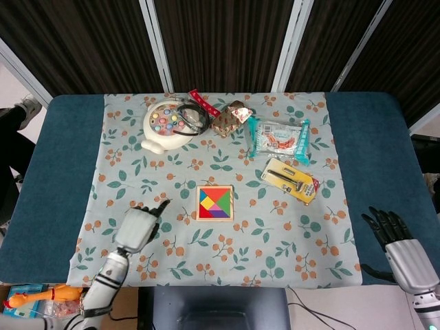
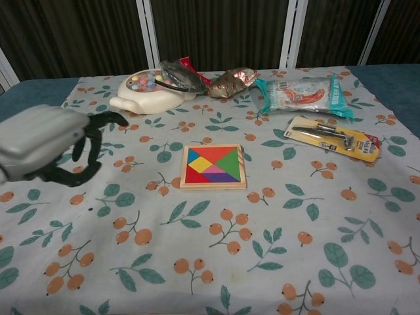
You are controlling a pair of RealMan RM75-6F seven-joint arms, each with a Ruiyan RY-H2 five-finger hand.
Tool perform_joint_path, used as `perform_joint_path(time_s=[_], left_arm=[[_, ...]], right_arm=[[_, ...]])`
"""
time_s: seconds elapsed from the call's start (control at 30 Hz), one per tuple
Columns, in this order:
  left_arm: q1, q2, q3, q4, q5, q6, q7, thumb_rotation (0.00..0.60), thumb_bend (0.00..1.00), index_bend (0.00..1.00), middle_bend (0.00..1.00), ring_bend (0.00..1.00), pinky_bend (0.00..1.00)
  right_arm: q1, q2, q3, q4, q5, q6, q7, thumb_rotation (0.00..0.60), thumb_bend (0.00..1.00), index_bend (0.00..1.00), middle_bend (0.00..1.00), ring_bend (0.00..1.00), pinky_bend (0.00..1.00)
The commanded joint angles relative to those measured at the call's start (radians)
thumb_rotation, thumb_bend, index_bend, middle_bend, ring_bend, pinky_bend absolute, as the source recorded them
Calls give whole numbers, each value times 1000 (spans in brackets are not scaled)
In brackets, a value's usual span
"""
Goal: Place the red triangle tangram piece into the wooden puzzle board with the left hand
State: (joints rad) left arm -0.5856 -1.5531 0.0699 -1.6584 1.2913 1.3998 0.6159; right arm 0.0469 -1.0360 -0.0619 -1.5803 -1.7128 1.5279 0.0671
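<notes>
Red triangle tangram piece (image 2: 195,173) sits in the square wooden puzzle board (image 1: 214,203) at frame centre; grey left hand (image 1: 138,226) — lower left — hovers empty, fingers loosely spread; right hand (image 1: 397,240) splayed at lower right; packaged razor (image 1: 290,180) lies upper right.

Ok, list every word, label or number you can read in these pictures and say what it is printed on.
None can be read.
Snack packet: print too blurred.
Razor card: print too small.
Red wrapper: marks unreadable.
Left hand, wooden puzzle board: no text shows.
</notes>
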Motion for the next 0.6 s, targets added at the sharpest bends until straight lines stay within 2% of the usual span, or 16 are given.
perform_joint_path(time_s=[0.03,0.13,0.23,0.33,0.6], left_arm=[[257,145,191,136,279,320,-465,600,435,63,73,22,153],[351,130,186,298,278,407,-639,600,426,53,53,0,101],[375,136,171,361,272,395,-658,600,419,30,15,0,91],[392,149,155,365,273,383,-653,600,419,15,0,0,90],[417,213,140,277,285,331,-592,600,418,5,0,0,78]], right_arm=[[4,-9,6,-10,16,-16,-27,600,150,0,0,0,0],[13,-19,17,-22,42,-40,-57,600,150,0,0,0,0],[22,-29,29,-35,67,-62,-85,600,150,0,0,0,0],[24,-36,38,-43,80,-64,-104,600,150,0,0,0,0],[23,-41,41,-45,99,-73,-124,600,150,0,0,0,0]])
